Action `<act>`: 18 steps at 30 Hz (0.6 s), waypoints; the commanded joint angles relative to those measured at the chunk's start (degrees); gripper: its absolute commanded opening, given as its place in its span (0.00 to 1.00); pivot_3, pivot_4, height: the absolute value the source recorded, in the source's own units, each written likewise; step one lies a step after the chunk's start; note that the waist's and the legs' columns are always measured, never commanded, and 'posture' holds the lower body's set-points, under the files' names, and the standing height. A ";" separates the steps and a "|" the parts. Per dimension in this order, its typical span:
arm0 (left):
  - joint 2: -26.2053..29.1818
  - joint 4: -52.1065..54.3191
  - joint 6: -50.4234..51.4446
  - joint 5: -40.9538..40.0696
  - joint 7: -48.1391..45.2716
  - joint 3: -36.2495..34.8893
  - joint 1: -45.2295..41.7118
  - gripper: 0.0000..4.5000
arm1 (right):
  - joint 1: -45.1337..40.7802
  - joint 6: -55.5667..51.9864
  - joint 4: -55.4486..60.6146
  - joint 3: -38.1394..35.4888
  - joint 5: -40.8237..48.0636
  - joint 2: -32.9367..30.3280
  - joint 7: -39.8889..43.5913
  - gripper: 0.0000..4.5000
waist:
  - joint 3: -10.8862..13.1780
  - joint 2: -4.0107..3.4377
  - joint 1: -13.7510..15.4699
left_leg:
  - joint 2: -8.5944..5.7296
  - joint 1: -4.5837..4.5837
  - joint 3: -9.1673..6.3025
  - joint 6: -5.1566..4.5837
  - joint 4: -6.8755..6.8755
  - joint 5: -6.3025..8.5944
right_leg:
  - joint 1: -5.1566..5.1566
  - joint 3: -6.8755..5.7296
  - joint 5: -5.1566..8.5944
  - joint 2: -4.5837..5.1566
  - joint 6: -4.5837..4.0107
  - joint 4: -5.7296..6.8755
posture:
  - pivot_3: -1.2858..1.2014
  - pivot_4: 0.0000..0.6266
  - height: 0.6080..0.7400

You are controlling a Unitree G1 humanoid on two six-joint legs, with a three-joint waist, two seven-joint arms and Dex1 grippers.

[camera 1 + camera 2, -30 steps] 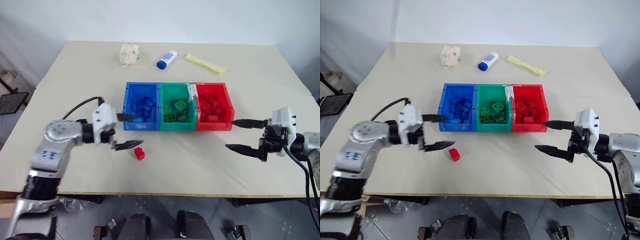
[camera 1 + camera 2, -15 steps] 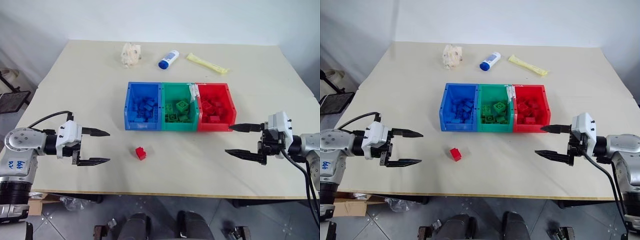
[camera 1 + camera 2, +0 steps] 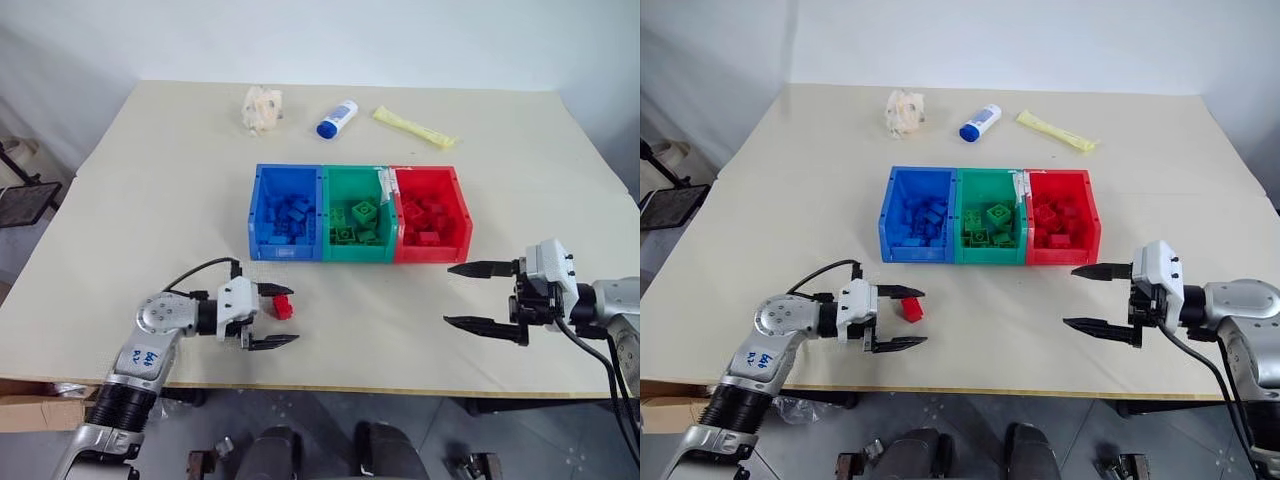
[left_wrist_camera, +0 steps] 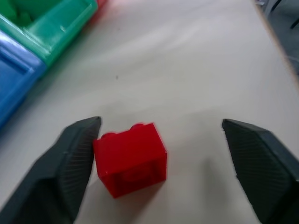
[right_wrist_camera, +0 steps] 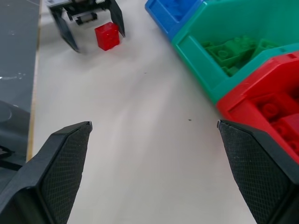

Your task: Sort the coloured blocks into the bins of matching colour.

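A red block (image 4: 131, 158) lies on the beige table (image 4: 187, 70) between the two black fingers (image 4: 65, 172). One finger touches its side; the other stands apart. At ten o'clock from the block stand the blue bin (image 4: 14, 79) and green bin (image 4: 56, 25).

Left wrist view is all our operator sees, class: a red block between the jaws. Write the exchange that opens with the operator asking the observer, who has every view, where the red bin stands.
Observer: The red bin is the right-hand end of the joined row, beyond the green bin from the left gripper.
Operator: Is the right gripper in the way?
Observer: The right gripper hovers in front of the red bin's right corner, jaws open, holding nothing.
Operator: Any more loose blocks?
Observer: The red block is the one loose block I see; a bottle and a yellow packet lie beyond the row.
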State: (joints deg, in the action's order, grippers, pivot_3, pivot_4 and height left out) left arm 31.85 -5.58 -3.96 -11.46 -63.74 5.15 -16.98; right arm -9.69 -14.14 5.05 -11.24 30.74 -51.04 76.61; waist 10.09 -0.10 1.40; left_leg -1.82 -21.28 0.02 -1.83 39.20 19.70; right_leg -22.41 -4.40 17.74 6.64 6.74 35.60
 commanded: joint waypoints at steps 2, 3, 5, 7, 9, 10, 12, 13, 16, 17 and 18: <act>-0.24 0.71 0.04 -1.87 0.06 -0.59 -0.16 0.59 | 0.49 -0.39 2.43 -1.58 1.40 0.12 -1.00 1.00 | 0.00 0.00 -0.02 | 0.00 0.01 0.00 0.00 0.00 0.00 | 0.00 0.00 0.00 0.01 0.00 -0.01 | 0.52 0.24 1.00; -0.23 0.71 -0.04 -2.21 -0.31 -0.57 -0.21 0.52 | 0.52 -0.42 2.44 -1.69 1.43 0.06 -1.10 1.00 | 0.00 0.00 -0.02 | 0.01 0.01 0.00 0.00 0.00 0.00 | 0.00 0.00 0.00 0.00 0.00 -0.01 | 0.52 0.24 1.00; -0.63 1.26 0.39 -3.01 0.22 -1.10 -0.46 0.39 | 0.77 -0.44 2.61 -2.10 1.45 -0.07 -1.37 1.00 | 0.00 0.00 -0.02 | 0.01 0.01 -0.01 0.00 0.00 0.00 | 0.00 -0.01 0.00 0.00 0.00 -0.01 | 0.52 0.24 1.00; -1.17 2.24 1.17 -3.74 1.09 -1.34 -1.06 0.33 | 1.07 -0.43 2.78 -2.59 1.46 -0.16 -1.71 1.00 | 0.00 0.00 -0.02 | 0.01 0.01 -0.01 0.00 0.00 0.00 | 0.01 0.01 0.00 0.01 0.00 -0.02 | 0.52 0.24 1.00; -1.76 3.43 2.53 -4.25 1.52 -0.83 -2.16 0.33 | 1.53 -0.43 3.05 -3.11 1.60 -0.25 -1.99 1.00 | 0.00 0.00 0.14 | 0.00 0.00 -0.01 0.00 0.01 0.00 | 0.01 0.00 0.00 0.01 0.00 -0.02 | 0.52 0.24 1.00; -2.11 4.01 3.38 -4.62 1.54 -0.55 -2.79 0.33 | 1.73 -0.43 3.18 -3.34 1.65 -0.28 -2.16 1.00 | 0.00 0.00 0.21 | 0.00 0.00 -0.02 0.00 0.02 0.00 | 0.02 0.00 0.00 0.02 0.00 -0.02 | 0.52 0.24 1.00; -3.18 5.07 4.70 -5.57 1.70 -0.33 -4.14 0.33 | 2.17 -0.50 3.53 -3.78 1.84 -0.31 -2.52 1.00 | 0.00 0.00 0.22 | -0.02 -0.01 -0.05 0.00 0.04 0.00 | 0.04 -0.02 0.00 0.02 0.01 -0.04 | 0.52 0.24 1.00; -3.49 5.42 5.50 -5.41 1.88 0.04 -4.92 0.33 | 2.32 -0.54 3.70 -4.04 1.99 -0.20 -2.81 1.00 | 0.00 0.00 0.16 | -0.04 -0.01 -0.05 0.00 0.04 0.00 | 0.04 -0.02 0.00 0.02 0.01 -0.03 | 0.52 0.24 1.00; -5.37 5.77 7.65 -4.90 3.48 1.18 -8.56 0.33 | 2.64 -1.03 4.48 -5.14 2.92 0.42 -4.17 1.00 | 0.00 0.00 0.11 | -0.03 0.00 -0.03 0.00 0.03 0.00 | 0.04 -0.02 -0.01 0.00 0.01 -0.03 | 0.52 0.24 1.00; -5.96 5.72 8.15 -4.77 3.90 1.47 -9.47 0.33 | 2.75 -1.14 4.69 -5.31 3.09 0.46 -4.44 1.00 | 0.00 0.00 0.11 | -0.03 0.00 -0.03 0.00 0.03 0.00 | 0.04 -0.03 -0.01 -0.01 0.01 -0.02 | 0.52 0.24 1.00; -6.79 5.50 8.62 -4.59 4.31 1.95 -10.37 0.33 | 2.92 -1.21 4.92 -5.48 3.28 0.49 -4.72 1.00 | 0.00 0.00 0.12 | -0.03 0.00 -0.03 0.00 0.03 0.00 | 0.04 -0.03 -0.01 -0.03 0.01 -0.02 | 0.52 0.24 1.00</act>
State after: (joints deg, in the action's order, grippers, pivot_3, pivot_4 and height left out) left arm 25.56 -2.15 4.20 -15.55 -60.29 6.63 -26.44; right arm -7.07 -15.20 8.02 -14.48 32.67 -51.02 72.38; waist 10.10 -0.09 1.52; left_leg -1.85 -21.28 0.00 -1.83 39.24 19.70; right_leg -22.37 -4.43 17.73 6.60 6.76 35.59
